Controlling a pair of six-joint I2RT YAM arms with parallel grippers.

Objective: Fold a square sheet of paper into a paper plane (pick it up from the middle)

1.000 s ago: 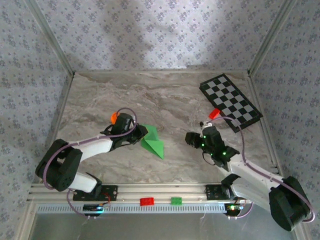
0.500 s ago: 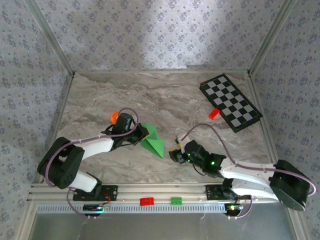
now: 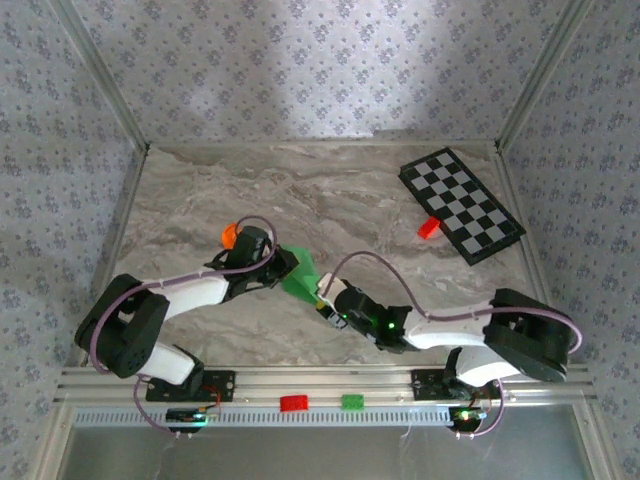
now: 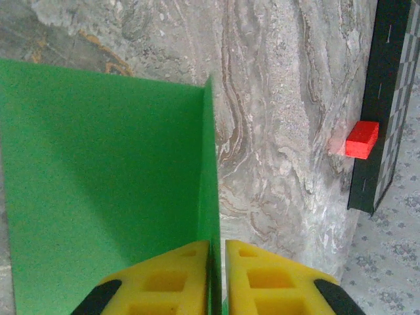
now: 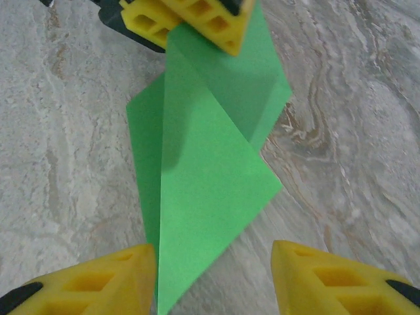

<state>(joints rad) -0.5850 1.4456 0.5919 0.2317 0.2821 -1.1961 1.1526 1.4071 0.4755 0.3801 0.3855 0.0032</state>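
Square sheet of paper [image 4: 98, 184] clenched in left gripper [image 4: 218, 252], pinched edge hidden; right gripper [image 5: 213, 269] released, its jaws astride the paper's tip.

The right gripper [image 3: 322, 303] is no longer out to the right, short of the red brick [image 3: 428, 227]. It now sits at the centre at the near tip of the square sheet of paper [image 3: 298, 272]. Half a second ago it was partway across. The right arm [image 3: 450, 325], earlier folded and angled toward the checkered board [image 3: 462, 205], now lies low and stretched leftward. The paper's near corner, plain from above a second ago, is now covered by the gripper. The right wrist view shows it between the spread fingers [image 5: 92, 282].
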